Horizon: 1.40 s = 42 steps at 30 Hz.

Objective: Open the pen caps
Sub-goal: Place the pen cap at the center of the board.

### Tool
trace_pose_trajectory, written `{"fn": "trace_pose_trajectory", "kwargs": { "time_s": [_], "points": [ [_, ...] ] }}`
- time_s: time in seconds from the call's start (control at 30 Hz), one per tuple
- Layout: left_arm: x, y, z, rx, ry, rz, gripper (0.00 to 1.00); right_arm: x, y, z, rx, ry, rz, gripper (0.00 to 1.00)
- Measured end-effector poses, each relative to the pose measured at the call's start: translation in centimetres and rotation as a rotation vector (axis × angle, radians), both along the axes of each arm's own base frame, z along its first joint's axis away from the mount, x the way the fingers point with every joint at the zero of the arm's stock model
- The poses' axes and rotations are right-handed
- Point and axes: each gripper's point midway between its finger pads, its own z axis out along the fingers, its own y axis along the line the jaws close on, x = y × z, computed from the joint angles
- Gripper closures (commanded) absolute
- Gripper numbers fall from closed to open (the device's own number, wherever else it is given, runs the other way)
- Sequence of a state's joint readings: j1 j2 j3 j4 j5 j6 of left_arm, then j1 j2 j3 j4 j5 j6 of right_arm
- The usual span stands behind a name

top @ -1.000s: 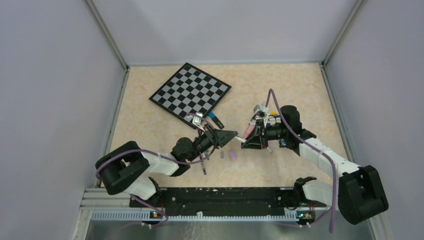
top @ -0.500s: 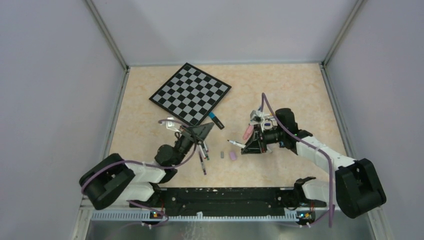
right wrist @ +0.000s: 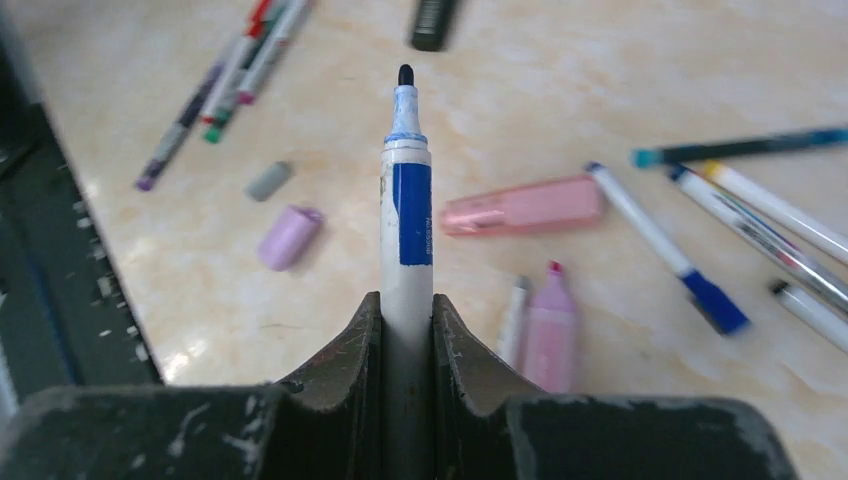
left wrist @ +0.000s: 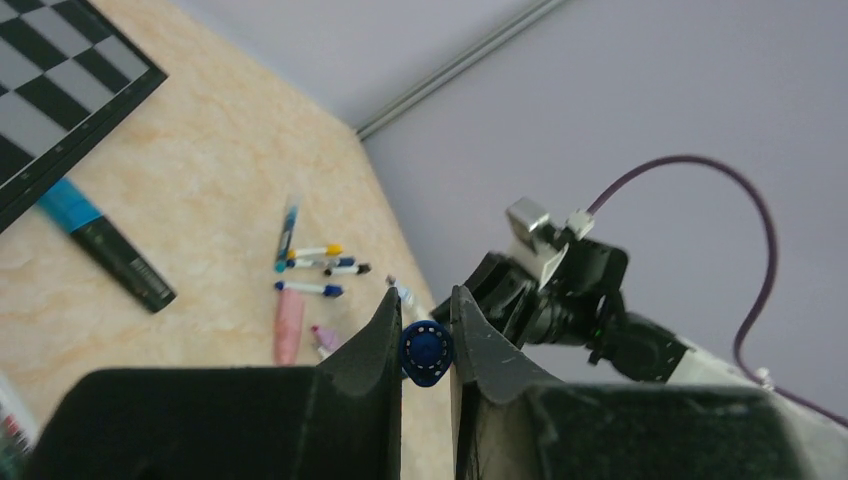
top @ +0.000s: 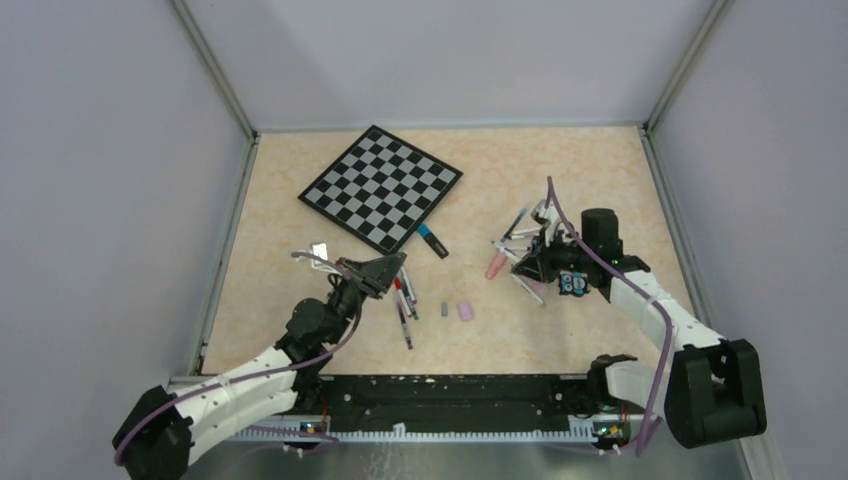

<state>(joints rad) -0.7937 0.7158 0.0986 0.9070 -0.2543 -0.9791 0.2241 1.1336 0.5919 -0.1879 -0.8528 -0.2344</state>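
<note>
Found the left hand [left wrist: 426, 305] clenched on a dark blue cap [left wrist: 427, 352], pinched between both fingertips and held up off the surface [top: 560, 180]. Saw the right hand [right wrist: 405, 300] grasping a white-and-blue pen [right wrist: 408, 200] by its barrel, the bare dark tip pointing away from the wrist. Spotted two loose caps lying on the surface near the front middle: a lilac cap [right wrist: 288, 237] and a smaller grey cap [right wrist: 268, 181], close together but apart. Noted a pink highlighter [right wrist: 525, 208] lying flat just right of the held pen, and a second pink highlighter [right wrist: 548, 330] nearer the wrist, its pink nib bared. Made out several thin pens [right wrist: 760, 215] fanned beyond those at the right. Saw another bundle of pens [top: 403, 305] beside the left hand. Noted the checkered board [top: 381, 187] at the far left, with a black marker [top: 432, 240], teal at one end, just off its near corner.
</note>
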Motion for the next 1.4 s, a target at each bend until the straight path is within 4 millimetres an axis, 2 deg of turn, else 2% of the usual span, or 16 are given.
{"fn": "trace_pose_trajectory", "kwargs": {
  "time_s": [0.07,0.17,0.27,0.4,0.57,0.8,1.03,1.2,1.4],
  "points": [
    [-0.4,-0.2,-1.4,0.062,0.030,-0.021,1.00,2.0,-2.5,-0.4,-0.054,-0.025,-0.126,1.00],
    [-0.9,-0.7,-3.0,0.123,0.061,-0.056,1.00,3.7,-5.2,-1.4,-0.125,-0.023,-0.249,1.00],
    [-1.3,-1.2,-4.3,0.168,0.087,-0.096,1.00,4.3,-7.1,-2.8,-0.200,-0.001,-0.312,1.00],
    [-1.8,-2.0,-5.9,0.219,0.122,-0.147,1.00,4.2,-8.4,-4.2,-0.267,0.037,-0.336,0.97],
    [-2.3,-2.8,-7.9,0.276,0.164,-0.200,1.00,4.0,-9.4,-5.9,-0.330,0.098,-0.345,0.94],
    [-2.5,-3.2,-9.2,0.307,0.193,-0.229,1.00,3.6,-9.9,-7.7,-0.375,0.177,-0.343,0.86],
    [-2.9,-3.6,-9.3,0.308,0.190,-0.255,1.00,3.3,-10.0,-8.6,-0.392,0.239,-0.334,0.77],
    [-3.0,-3.7,-9.3,0.309,0.189,-0.266,1.00,3.4,-10.0,-8.5,-0.393,0.247,-0.331,0.67],
    [-3.1,-4.2,-9.4,0.322,0.194,-0.293,1.00,3.2,-10.0,-8.5,-0.395,0.254,-0.330,0.65]
  ]
}}
